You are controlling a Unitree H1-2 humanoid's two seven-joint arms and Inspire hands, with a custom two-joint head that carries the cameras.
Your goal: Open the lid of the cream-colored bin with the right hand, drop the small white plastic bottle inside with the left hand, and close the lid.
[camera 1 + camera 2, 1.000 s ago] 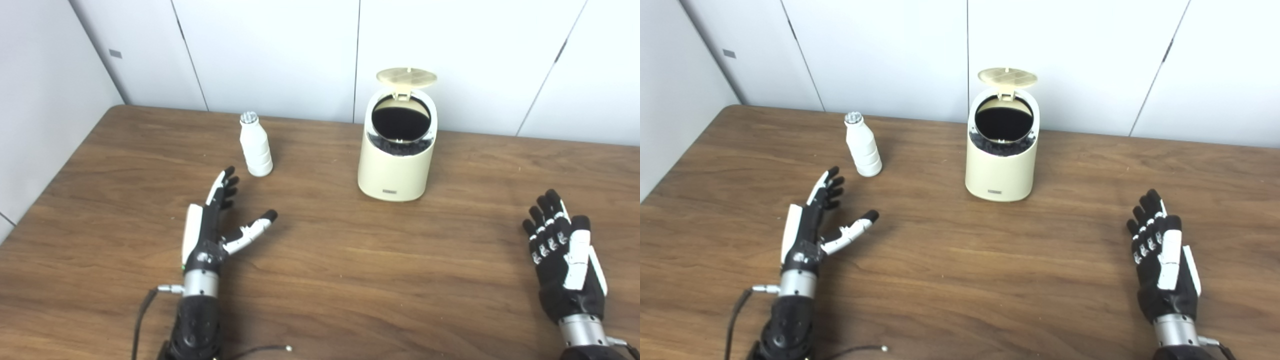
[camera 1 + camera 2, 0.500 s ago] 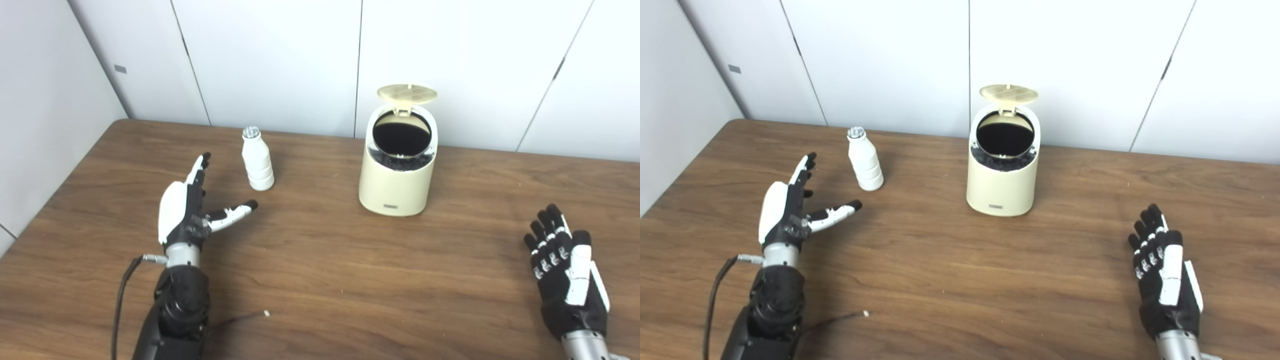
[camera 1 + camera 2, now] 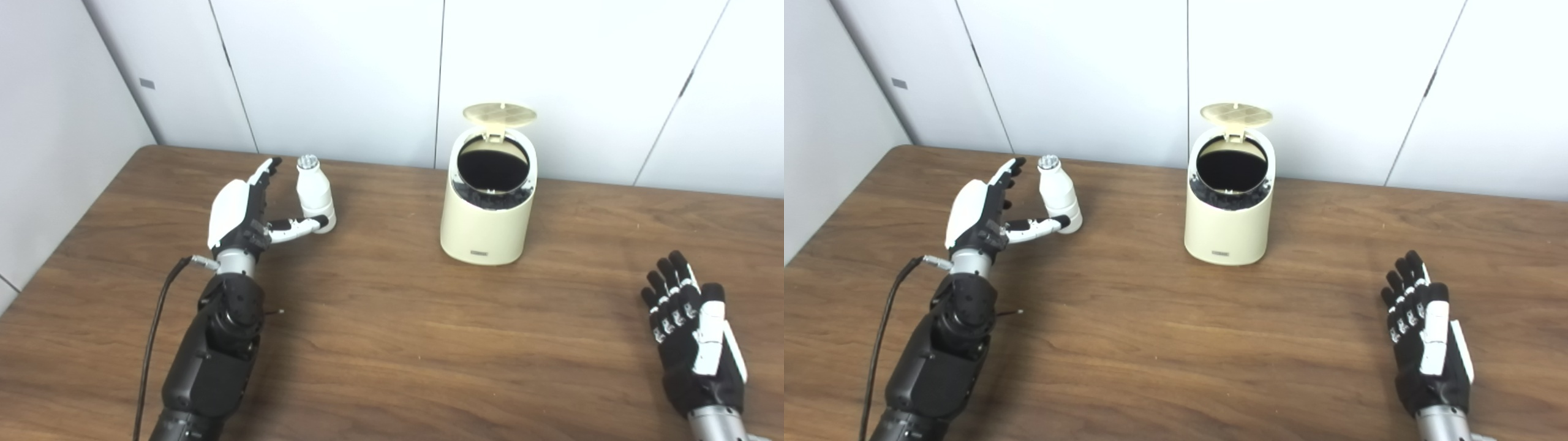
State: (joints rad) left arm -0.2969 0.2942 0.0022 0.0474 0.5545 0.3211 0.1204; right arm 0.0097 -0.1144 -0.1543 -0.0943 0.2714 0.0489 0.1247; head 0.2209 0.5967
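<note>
Reaching with spread fingers, left hand (image 3: 240,211) should grasp the light, slippery bottle (image 3: 315,194) mid-body; right hand (image 3: 695,334) rests unclenched, far right

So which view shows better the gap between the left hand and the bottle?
The right eye view: the open left hand sits clearly left of the white bottle, thumb at its base. The left eye view shows the same, with a slightly narrower gap.

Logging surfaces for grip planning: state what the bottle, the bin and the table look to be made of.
Bottle: likely matte white plastic, ribbed, with a shiny silvery cap. Bin: smooth cream plastic, probably; faint sheen, moulded ribs under the raised lid. Table: brown wood grain, possibly laminate.
</note>
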